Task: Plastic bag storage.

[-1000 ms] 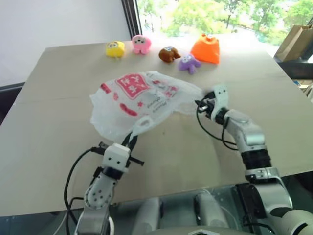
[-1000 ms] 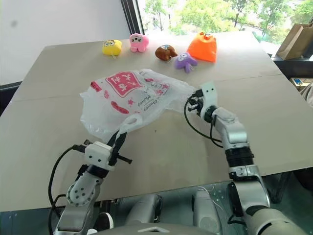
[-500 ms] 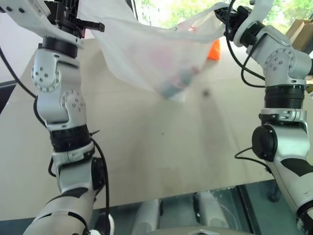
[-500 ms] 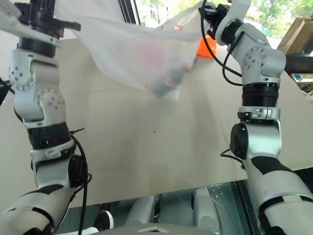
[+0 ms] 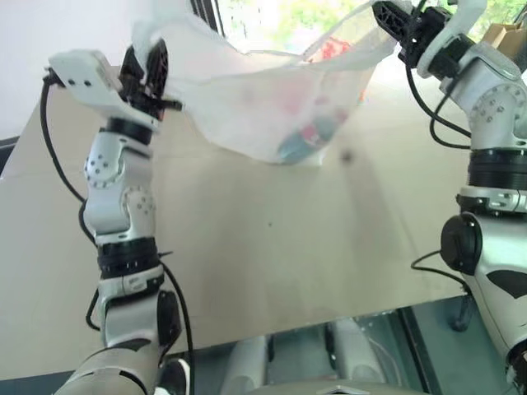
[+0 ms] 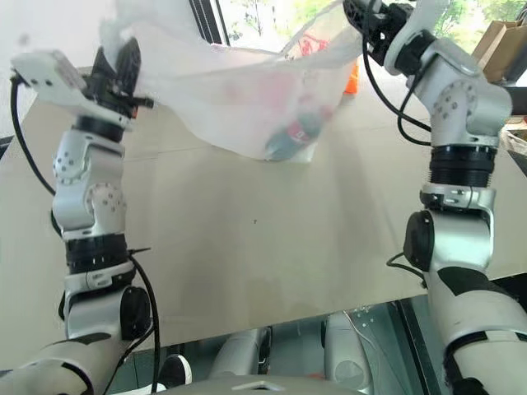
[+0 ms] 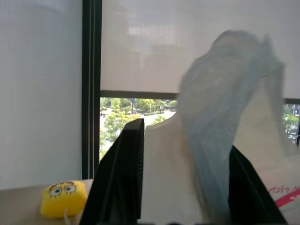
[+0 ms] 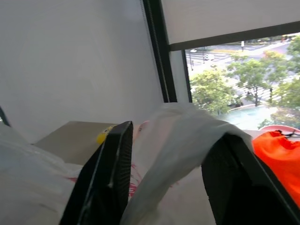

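The plastic bag (image 5: 272,107), thin translucent white with red print, hangs in the air above the table, stretched between my two raised grippers. Dark shapes show through its sagging bottom. My left gripper (image 5: 145,66) holds its black fingers apart, and one bag handle (image 7: 225,93) drapes between them, against one finger. My right gripper (image 5: 394,15) also stands open at the far right. The other handle (image 8: 187,126) lies across the gap between its fingers (image 8: 115,159).
The beige table (image 5: 272,263) stretches below the bag. An orange pouch-shaped toy (image 8: 276,154) and a yellow toy (image 7: 63,199) sit at its far edge by the window. A brown paper bag (image 5: 498,37) stands beyond the table at the right.
The bag, on the table a second ago, now hangs in the air between both raised grippers. Their fingers, shut on its handles before, now stand apart.
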{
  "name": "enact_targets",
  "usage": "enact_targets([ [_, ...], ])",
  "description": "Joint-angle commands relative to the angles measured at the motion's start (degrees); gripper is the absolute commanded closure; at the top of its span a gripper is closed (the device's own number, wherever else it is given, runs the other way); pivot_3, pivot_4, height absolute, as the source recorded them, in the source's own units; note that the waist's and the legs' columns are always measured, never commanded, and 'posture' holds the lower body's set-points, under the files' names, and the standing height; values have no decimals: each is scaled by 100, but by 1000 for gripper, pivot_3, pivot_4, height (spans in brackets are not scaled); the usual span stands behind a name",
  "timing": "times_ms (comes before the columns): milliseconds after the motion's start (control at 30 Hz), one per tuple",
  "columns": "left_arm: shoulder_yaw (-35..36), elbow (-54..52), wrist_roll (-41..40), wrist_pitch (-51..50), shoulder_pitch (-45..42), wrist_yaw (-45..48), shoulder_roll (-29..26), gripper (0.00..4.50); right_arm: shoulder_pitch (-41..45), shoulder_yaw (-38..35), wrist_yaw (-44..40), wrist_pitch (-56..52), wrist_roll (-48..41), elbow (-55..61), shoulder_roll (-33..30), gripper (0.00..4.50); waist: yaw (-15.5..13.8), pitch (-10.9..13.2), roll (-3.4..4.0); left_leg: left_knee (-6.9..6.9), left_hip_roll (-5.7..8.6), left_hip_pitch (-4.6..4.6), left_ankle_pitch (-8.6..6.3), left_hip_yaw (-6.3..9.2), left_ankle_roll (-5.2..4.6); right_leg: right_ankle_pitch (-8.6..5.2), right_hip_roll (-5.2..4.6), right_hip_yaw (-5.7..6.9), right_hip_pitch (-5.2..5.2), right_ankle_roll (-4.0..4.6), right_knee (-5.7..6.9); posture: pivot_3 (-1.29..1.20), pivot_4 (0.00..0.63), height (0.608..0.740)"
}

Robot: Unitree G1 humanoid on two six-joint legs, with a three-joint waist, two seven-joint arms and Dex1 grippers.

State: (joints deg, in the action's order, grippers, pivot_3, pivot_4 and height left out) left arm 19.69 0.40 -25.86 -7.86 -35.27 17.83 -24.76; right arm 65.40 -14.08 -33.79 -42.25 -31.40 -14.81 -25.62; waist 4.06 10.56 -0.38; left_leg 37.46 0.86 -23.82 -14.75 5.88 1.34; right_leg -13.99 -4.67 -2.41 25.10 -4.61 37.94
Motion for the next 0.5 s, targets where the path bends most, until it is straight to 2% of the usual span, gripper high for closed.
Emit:
enact_targets([
  [33, 60, -1151, -736, -610, 1007, 666, -224, 1044, -1084, 247, -965, -993, -841, 1525, -564, 854, -1, -7, -2, -1, -1, 2, 0, 1, 0, 0, 0, 0, -2, 0, 0, 0, 150, 740],
  [100, 71, -1709, -1148, -865, 1713, 1010, -307, 96, -1661, 248, -1242, -1269, -1142, 1981, -837, 0, 1, -7, -2, -4, -1, 4, -1, 0, -2, 0, -2, 1, -10, 0, 0, 0, 150, 740],
  [200, 142, -2317, -1471, -1192, 2771, 1283, -408, 37, -2554, 158, -1791, -1499, -1561, 2471, -1246, 0, -17, -4, -2, 7, 2, 3, -1, -8, -2, 0, -5, -6, -6, 0, -7, 0, 150, 740],
  [300, 78, -2492, -1233, -1233, 3491, 1327, -470, 37, -3380, 380, -2268, -1218, -1391, 2780, -1637, 0, -72, -5, -4, 17, -7, 23, -13, -1, -28, 1, 7, -1, -24, -1, 5, 0, 150, 740],
  [367, -27, -2527, -900, -1057, 3926, 1332, -449, 37, -3962, 630, -2454, -598, -898, 2833, -1830, 0, -112, -5, -4, 6, -9, 116, -17, -7, -35, -1, 10, -4, -115, -1, -4, 0, 150, 740],
  [500, -201, -2447, -131, -440, 4504, 1034, -79, 37, -4786, 1006, -2095, 1225, 411, 2363, -1633, 0, -164, -8, -14, 0, -17, 197, -19, -25, -36, -3, 19, -18, -191, -3, -19, 0, 150, 740],
])
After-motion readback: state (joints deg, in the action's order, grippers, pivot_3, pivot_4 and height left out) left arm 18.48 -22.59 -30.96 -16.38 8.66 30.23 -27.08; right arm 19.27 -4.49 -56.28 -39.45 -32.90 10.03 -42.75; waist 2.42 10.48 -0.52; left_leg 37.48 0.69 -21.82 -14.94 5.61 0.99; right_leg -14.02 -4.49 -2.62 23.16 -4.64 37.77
